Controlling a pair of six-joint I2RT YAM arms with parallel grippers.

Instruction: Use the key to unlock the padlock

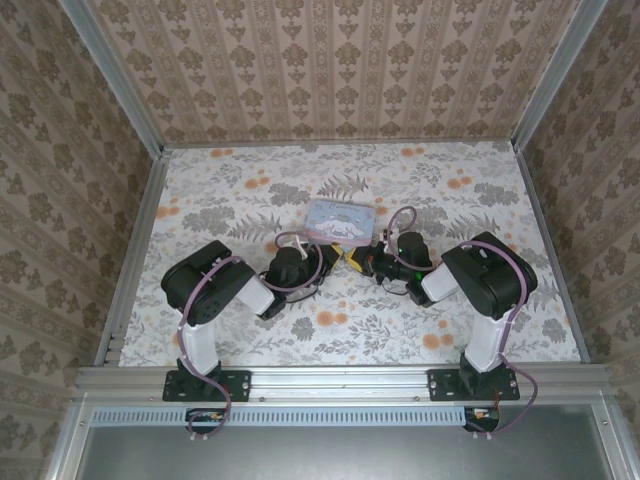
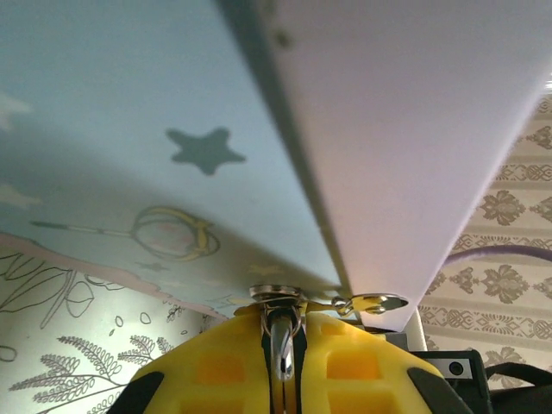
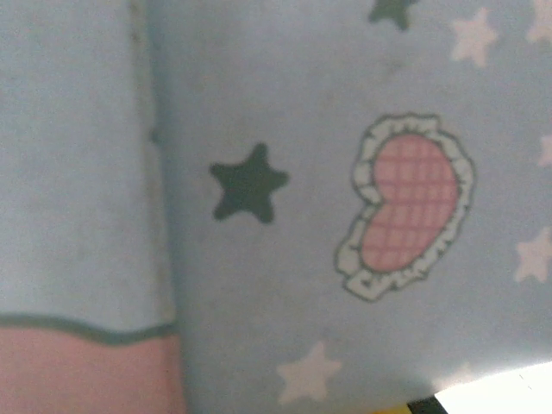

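My left gripper (image 2: 283,317) is shut on a thin shiny metal piece with a wire ring round it, the key (image 2: 285,349). Its tip runs up to a small round metal part, the padlock (image 2: 278,293), tight under the edge of the pale-blue cartoon tin (image 2: 129,129). A second small metal tag (image 2: 373,304) sticks out to the right on the ring. From above, the left gripper (image 1: 322,256) and right gripper (image 1: 358,262) meet nose to nose at the tin's (image 1: 342,220) front edge. The right wrist view is pressed close to the tin's printed face (image 3: 259,259); a sliver of finger (image 3: 414,407) shows.
The tin lies in the middle of the floral table (image 1: 250,330). Patterned walls (image 1: 330,70) close in the back and both sides. A metal rail (image 1: 340,380) runs along the near edge by the arm bases. Purple cables (image 1: 300,262) loop over both wrists.
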